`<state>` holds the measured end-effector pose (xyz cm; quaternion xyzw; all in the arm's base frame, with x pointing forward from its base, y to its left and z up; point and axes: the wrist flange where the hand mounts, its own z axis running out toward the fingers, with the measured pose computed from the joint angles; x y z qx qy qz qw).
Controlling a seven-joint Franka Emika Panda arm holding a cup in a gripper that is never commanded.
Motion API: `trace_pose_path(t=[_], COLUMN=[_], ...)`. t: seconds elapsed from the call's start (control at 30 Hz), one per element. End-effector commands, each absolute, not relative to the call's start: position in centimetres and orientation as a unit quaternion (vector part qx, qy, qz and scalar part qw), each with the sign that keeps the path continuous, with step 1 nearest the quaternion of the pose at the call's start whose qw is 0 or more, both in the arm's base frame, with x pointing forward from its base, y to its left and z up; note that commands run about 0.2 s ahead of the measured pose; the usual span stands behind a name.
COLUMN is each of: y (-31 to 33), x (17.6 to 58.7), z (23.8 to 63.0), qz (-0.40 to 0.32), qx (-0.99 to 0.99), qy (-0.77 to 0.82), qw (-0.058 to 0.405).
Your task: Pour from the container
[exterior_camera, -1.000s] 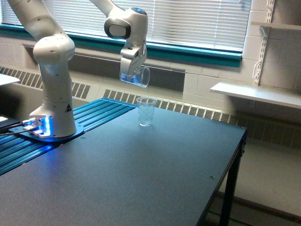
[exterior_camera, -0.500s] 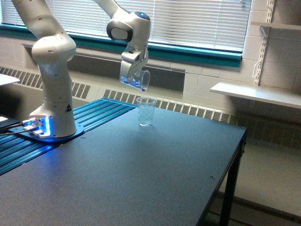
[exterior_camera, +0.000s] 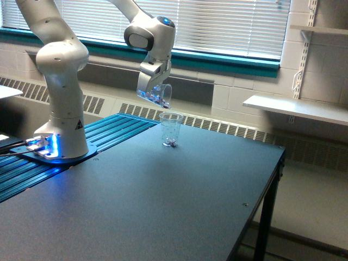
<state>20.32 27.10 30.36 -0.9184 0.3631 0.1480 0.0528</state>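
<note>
Gripper (exterior_camera: 151, 92) w/ container (exterior_camera: 159, 95) tilted | tall cup (exterior_camera: 171, 129) (bits inside)

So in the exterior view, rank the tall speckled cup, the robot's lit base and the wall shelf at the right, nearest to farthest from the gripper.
From the gripper, shut on the small cup:
1. Tall speckled cup, just below on the table.
2. Robot's lit base, on the exterior view's left.
3. Wall shelf, on the exterior view's right.

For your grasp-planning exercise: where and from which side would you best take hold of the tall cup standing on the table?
Grip the tall cup around its upper wall below the rim, coming in sideways from the exterior view's right. It stands upright and tapers downward, and the gripper with the tilted container hangs directly above, so a top approach looks blocked.
</note>
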Motion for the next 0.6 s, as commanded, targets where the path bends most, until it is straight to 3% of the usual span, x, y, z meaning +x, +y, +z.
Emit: trace_pose_path(t=[0.03, 0.6], y=[27.0, 26.8], x=[20.3, 21.6], z=[30.1, 31.0], qz=[0.156, 0.179], qx=[-0.919, -0.905], qy=[0.358, 0.381], qw=[0.048, 0.057])
